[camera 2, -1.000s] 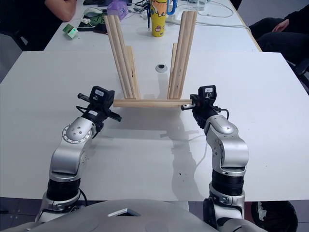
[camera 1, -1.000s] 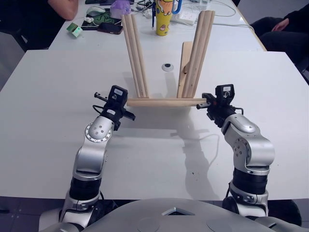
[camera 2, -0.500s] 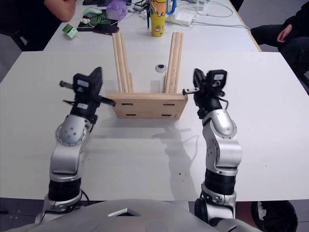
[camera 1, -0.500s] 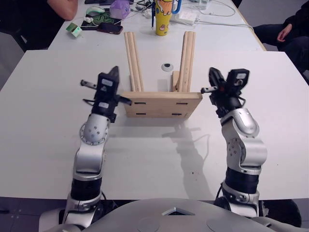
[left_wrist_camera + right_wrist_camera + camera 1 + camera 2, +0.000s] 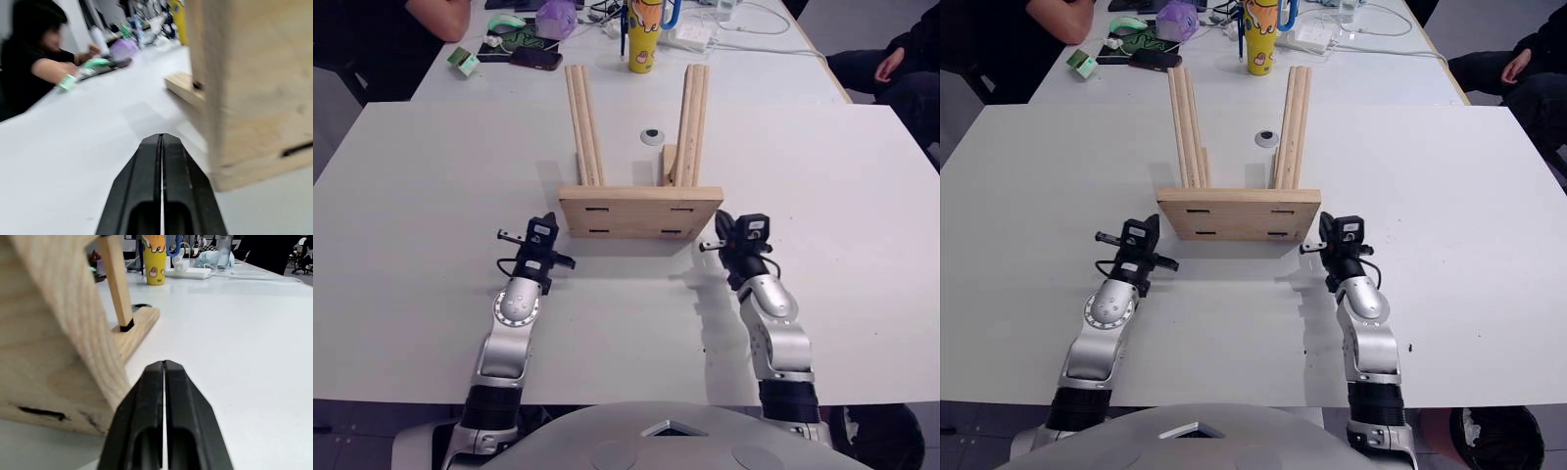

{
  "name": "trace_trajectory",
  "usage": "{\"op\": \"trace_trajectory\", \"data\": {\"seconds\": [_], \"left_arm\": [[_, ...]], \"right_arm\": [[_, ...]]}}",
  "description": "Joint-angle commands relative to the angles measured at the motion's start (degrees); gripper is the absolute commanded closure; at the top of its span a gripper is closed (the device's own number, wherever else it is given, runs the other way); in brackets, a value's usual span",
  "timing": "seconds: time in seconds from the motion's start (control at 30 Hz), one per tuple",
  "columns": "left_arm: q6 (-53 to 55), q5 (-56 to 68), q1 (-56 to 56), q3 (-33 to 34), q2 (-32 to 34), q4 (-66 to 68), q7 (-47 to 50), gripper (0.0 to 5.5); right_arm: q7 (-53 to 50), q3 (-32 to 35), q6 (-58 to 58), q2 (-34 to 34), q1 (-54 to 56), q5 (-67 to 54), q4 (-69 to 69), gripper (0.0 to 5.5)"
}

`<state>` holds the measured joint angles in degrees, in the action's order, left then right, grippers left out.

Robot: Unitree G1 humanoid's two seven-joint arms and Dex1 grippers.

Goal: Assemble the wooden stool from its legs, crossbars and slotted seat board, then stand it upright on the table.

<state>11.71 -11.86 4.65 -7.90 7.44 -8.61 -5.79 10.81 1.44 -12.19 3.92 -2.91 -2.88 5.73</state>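
The stool (image 5: 640, 211) looks put together, but it is not standing. It lies on its side near the middle of the desk (image 5: 431, 196), with the slotted seat board (image 5: 641, 199) up on its edge facing the near edge. The legs (image 5: 579, 122) run away from the board toward the far edge. So the joining seems done, and what I'd say is left is tipping the stool up onto its feet.

The left pincer (image 5: 546, 227) sits low by the board's left lower corner, fingers pressed shut with nothing between them. The right pincer (image 5: 722, 225) is by the right lower corner, likewise closed and empty. Each is just beside the board, though I can't tell whether either touches it.

The board hides the joints behind it. Only the legs and a short piece of crossbar (image 5: 668, 164) show past its top edge, so I can't judge how firmly the legs are seated.
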Motion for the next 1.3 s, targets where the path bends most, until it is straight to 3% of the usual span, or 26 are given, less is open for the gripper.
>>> {"op": "trace_trajectory", "data": {"seconds": [0.03, 0.53, 0.87, 1.3], "left_arm": [[1.75, -0.81, -2.5, -1.64, -0.34, 2.46, -0.44, 5.49], [2.63, -2.13, -4.83, -6.6, -0.54, 9.26, -2.66, 5.49], [1.68, 1.03, -7.22, -9.79, -1.26, -1.16, -6.78, 5.49], [11.71, 5.07, -14.84, -5.92, -2.04, -14.14, -5.83, 5.49]], "right_arm": [[-1.9, -1.34, -0.08, -0.83, 2.56, 1.24, -3.22, 5.5], [0.22, -4.81, -1.08, -1.12, 2.8, 0.75, -7.56, 5.5], [2.82, -8.33, -6.2, -3.16, 5.58, -3.75, 3.1, 5.5], [0.82, -4.97, -17.95, -3.52, 14.38, -8.55, 15.88, 5.5]]}}
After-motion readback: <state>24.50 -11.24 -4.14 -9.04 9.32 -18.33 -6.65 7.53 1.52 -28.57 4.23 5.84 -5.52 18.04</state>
